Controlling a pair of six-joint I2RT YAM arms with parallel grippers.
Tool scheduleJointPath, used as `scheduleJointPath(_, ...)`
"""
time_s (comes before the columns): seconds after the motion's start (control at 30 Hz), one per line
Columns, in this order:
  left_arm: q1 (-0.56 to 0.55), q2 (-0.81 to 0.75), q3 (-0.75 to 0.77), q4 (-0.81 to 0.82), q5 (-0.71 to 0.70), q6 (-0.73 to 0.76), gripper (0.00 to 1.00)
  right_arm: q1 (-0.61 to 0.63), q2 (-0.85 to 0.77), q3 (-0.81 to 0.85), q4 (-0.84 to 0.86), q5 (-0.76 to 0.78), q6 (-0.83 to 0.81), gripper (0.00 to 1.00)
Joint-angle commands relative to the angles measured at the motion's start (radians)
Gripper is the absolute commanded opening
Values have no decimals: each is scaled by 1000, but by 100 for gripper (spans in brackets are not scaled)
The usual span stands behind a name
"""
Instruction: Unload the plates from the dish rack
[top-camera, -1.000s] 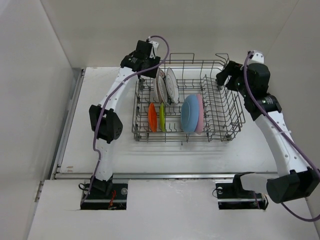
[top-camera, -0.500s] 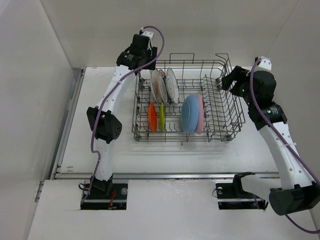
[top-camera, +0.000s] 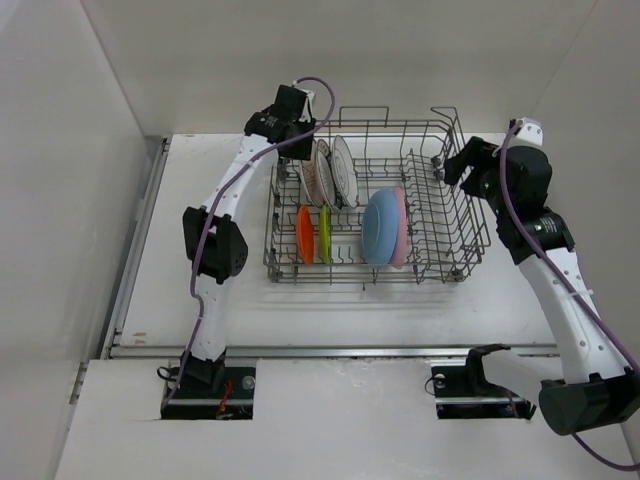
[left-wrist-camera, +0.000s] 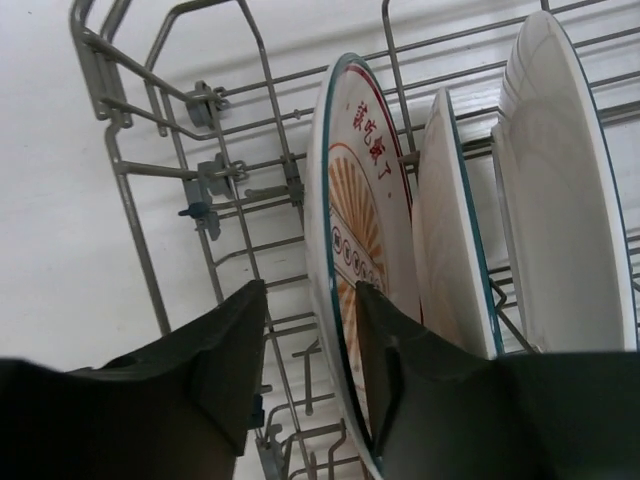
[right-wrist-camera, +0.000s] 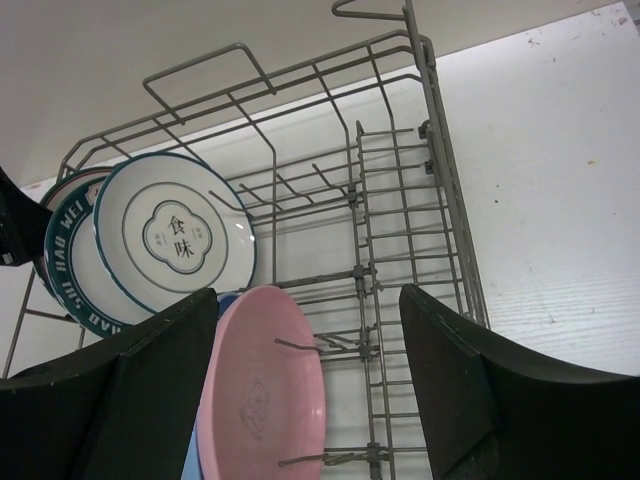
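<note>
A white counter (top-camera: 200, 300) sits boxed in by plain white walls (top-camera: 90, 150) on its left, far and right sides. The grey wire dish rack (top-camera: 447, 232) stands toward the far edge, a little right of centre, with its long axis parallel to that edge. Bare counter runs between the rack and the left edge, and a band lies open along the near edge. The gap to the right edge is narrower, and the right arm reaches over it.

All the plates stand on edge in the rack, their faces turned toward the left and right edges. Three white patterned plates (top-camera: 335, 172) lean together in the far-left part. The orange plate (top-camera: 304, 234) and lime-green plate (top-camera: 325, 233) stand side by side in the near-left part. The light-blue plate (top-camera: 380, 228) and pink plate (top-camera: 402, 225) stand close together nearer the middle.

The left end effector (left-wrist-camera: 310, 292) is spread, one finger on each side of the rim of the leftmost patterned plate; contact cannot be told. The right end effector (right-wrist-camera: 308, 295) is spread wide over the rack's right part, beyond and to the right of the pink plate, holding nothing.
</note>
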Motion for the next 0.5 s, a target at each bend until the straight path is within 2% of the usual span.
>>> scheduleJointPath(0.0, 5, -1, -8, -24, 17, -16, 36, 7, -25, -2, 6, 25, 9, 79)
scheduleJointPath(0.1, 5, -1, -20, -24, 109, -39, 24, 7, -25, -14, 6, 36, 9, 79)
scheduleJointPath(0.13, 5, 8, -20, -24, 122, -70, 18, 7, -25, -14, 6, 47, 9, 79)
scheduleJointPath(0.17, 5, 8, -20, -38, 132, -88, 4, 7, -25, -14, 6, 47, 9, 79)
scheduleJointPath(0.2, 5, 8, -20, -38, 132, -104, 0, 7, -25, -14, -3, 47, 9, 79)
scheduleJointPath(0.33, 5, -49, -10, -36, 141, -148, 0, 7, -16, -4, -12, 47, 9, 79)
scheduleJointPath(0.47, 5, -98, 69, -36, 141, -176, 0, 7, -16, -4, -2, 36, 9, 79)
